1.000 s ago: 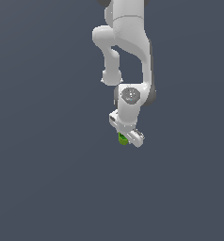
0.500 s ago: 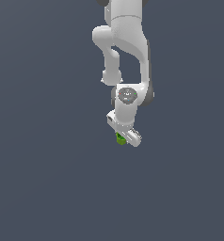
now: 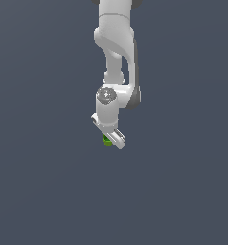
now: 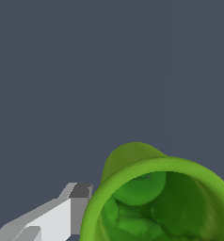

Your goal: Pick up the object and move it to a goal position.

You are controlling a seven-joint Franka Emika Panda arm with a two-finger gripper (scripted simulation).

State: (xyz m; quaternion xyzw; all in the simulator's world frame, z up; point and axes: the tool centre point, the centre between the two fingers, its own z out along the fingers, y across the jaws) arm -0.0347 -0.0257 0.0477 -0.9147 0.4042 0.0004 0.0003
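Green cup tucked at the tip of our pincer, just below the centre of the exterior view

We see the white arm (image 3: pixel 115 57) reach down from the top centre of the exterior view to the pincer (image 3: pixel 111 138), with the object (image 3: pixel 106 140) pressed against its lower left side; in the wrist view a finger (image 4: pixel 62 214) touches the rim of the object (image 4: pixel 156 197), hollow facing the camera. We judge the pincer clamped on it, though the second finger is hidden; no goal marker shows

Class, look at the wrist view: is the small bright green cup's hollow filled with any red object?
No: the small bright green cup shows only green inside its round rim, nothing red.
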